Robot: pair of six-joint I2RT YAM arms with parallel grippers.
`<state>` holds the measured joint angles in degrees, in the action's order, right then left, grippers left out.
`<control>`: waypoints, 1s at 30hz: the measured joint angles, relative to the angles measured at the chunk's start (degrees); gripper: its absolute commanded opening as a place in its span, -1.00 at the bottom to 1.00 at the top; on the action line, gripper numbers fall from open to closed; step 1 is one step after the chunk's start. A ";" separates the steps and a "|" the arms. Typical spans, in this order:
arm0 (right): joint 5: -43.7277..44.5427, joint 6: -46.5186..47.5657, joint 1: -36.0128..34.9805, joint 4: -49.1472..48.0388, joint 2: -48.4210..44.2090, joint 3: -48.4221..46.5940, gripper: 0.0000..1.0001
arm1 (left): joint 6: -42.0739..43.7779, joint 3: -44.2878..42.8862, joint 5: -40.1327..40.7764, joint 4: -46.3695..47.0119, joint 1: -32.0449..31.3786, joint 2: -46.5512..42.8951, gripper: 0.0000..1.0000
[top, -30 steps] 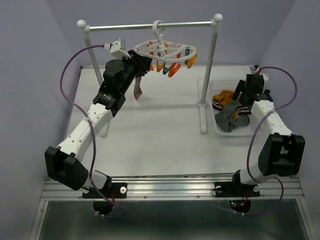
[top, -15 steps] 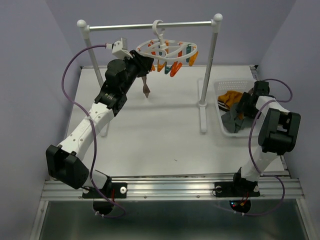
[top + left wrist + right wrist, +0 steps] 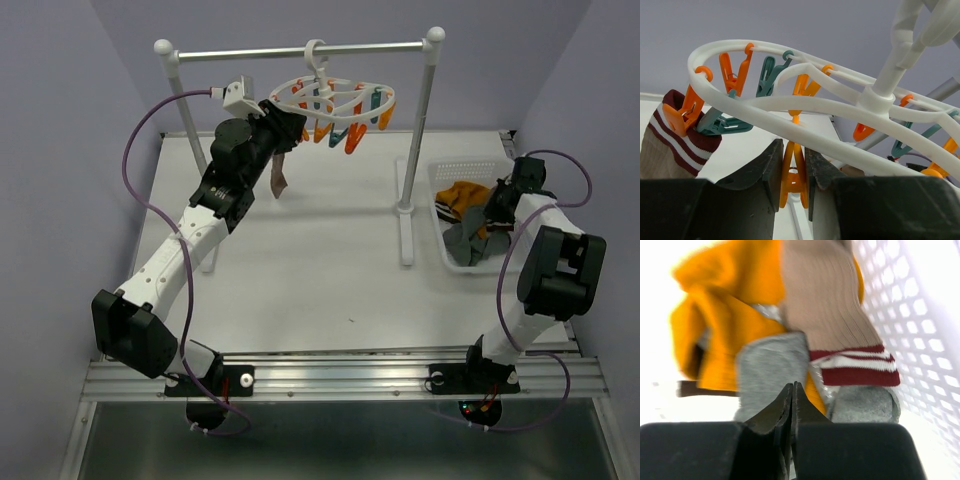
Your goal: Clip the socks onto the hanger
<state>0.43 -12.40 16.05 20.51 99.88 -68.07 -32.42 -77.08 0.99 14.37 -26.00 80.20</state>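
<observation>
Entry 1: white plastic oval ring hanger (image 3: pixel 332 98) with top hook and orange and teal clips, hung from the metal crossbar of the white two-post rack (image 3: pixel 230 52), at 12 o'clock over the white table (image 3: pixel 320 270). Entry 2: tan sock with maroon-and-white striped cuff (image 3: pixel 670 142), gripped at the cuff by an orange clip at 9 o'clock on the ring in the left wrist view; in the overhead view it hangs below the ring's left end, just beside the left arm's wrist. Entry 3: left gripper (image 3: pixel 794 155), raised under the ring at 11 o'clock of the table, fingers (image 3: pixel 771 170) set narrow with one orange plastic clip (image 3: pixel 794 182) between them, the clip touching both inner faces. Entry 4: white perforated plastic basket (image 3: pixel 460 165), on the table at 3 o'clock, just right of the rack's right post. Entry 5, basket contents, loosely heaped and overlapping: mustard-orange sock (image 3: pixel 720 310) at 10 o'clock in the right wrist view; tan ribbed sock with maroon and white stripes (image 3: pixel 825 305) at 1 o'clock, lying against the basket's wall; grey sock (image 3: pixel 767 367) at centre, partly over the mustard one. Entry 6: right gripper (image 3: pixel 791 400), lowered into the basket, fingers pressed together with no gap, tips right at the grey sock; whether any fabric is pinched between them cannot be told.
</observation>
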 measured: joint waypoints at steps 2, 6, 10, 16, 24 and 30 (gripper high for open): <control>-1.29 -0.02 0.00 -1.36 -2.05 0.00 -0.99 | 0.00 0.00 0.02 0.00 -0.07 0.00 -1.00; -4.98 -0.09 0.00 -2.64 -5.57 -0.02 -0.83 | 0.00 0.00 0.13 0.00 -0.20 0.00 -1.00; -8.04 -0.72 0.00 -1.73 -6.75 0.00 -0.30 | 0.00 0.00 0.13 0.00 -0.20 0.00 -1.00; -7.63 0.13 -5.01 1.90 -9.01 5.95 0.26 | 0.00 0.00 0.17 0.15 -0.20 0.15 -1.00; 0.20 -0.09 -9.03 4.35 -5.42 6.21 -0.01 | 0.00 -0.20 0.04 0.61 -0.26 0.74 -1.00; 6.99 -0.28 -9.33 5.03 -4.96 6.21 -0.02 | -0.02 -0.22 -0.13 0.61 -0.26 0.74 -1.00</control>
<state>7.42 -12.69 6.72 25.54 94.91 -61.87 -32.45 -77.30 0.86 14.98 -26.26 80.95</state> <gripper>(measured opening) 0.519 0.313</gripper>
